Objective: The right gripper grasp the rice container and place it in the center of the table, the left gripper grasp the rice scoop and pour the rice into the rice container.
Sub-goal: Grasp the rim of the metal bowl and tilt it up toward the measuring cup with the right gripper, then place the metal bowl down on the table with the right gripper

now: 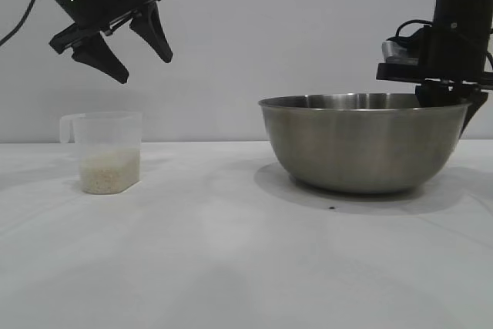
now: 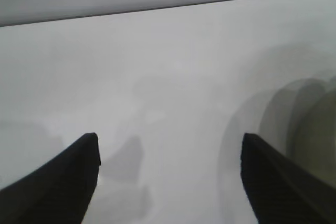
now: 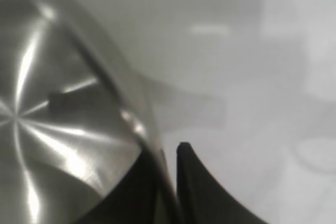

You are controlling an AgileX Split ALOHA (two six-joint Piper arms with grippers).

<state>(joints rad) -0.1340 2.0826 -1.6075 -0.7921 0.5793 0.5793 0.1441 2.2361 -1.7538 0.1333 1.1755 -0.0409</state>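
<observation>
The big shiny rice container (image 1: 362, 144) sits on the white counter (image 1: 231, 260), over on the right side. The right gripper (image 3: 167, 182) points down at the bowl's right edge. Its two black fingers (image 3: 197, 187) are pinched together on the thin rim, one inside the bowl and one outside.

The rice scoop (image 1: 108, 152) stands upright on the left side of the counter, well apart from the bowl. There is rice (image 1: 110, 171) in the bottom of it.

The left gripper (image 1: 139, 52) hangs in the air above the scoop. Its fingers are spread apart and hold nothing.
</observation>
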